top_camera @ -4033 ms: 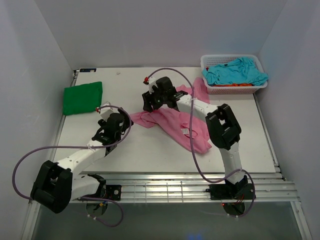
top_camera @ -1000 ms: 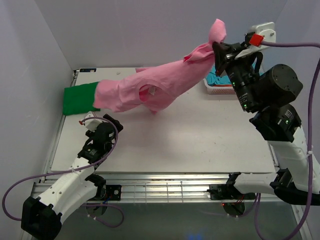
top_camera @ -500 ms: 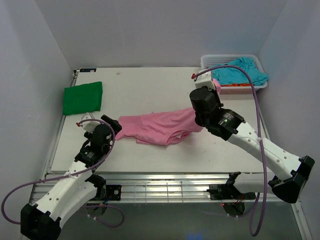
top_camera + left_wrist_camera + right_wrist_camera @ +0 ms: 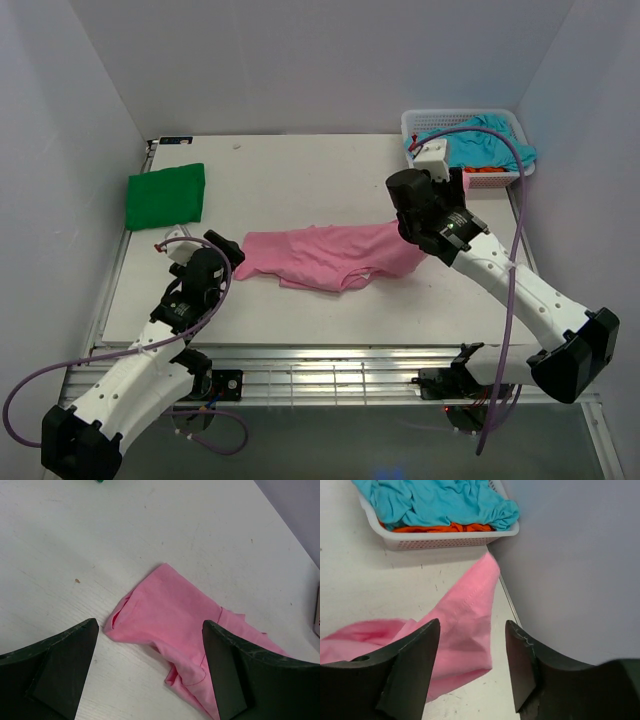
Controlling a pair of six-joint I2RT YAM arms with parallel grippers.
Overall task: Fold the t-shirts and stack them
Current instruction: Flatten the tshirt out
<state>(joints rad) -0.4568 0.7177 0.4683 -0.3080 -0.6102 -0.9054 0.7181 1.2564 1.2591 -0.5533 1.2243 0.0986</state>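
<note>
Lying rumpled mid-frame: pink t-shirt [image 4: 320,255], stretched sideways. Green t-shirt [image 4: 166,196] folded upper left; basket [image 4: 440,113] upper right. Left gripper [image 4: 150,625] and right gripper [image 4: 472,622] gaping, gripping nothing.

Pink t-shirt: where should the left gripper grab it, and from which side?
I'd take the pink t-shirt by its left end, a flat, tube-like flap pointing at the left gripper. Come in low from the left; the open jaws stand either side of that tip.
</note>
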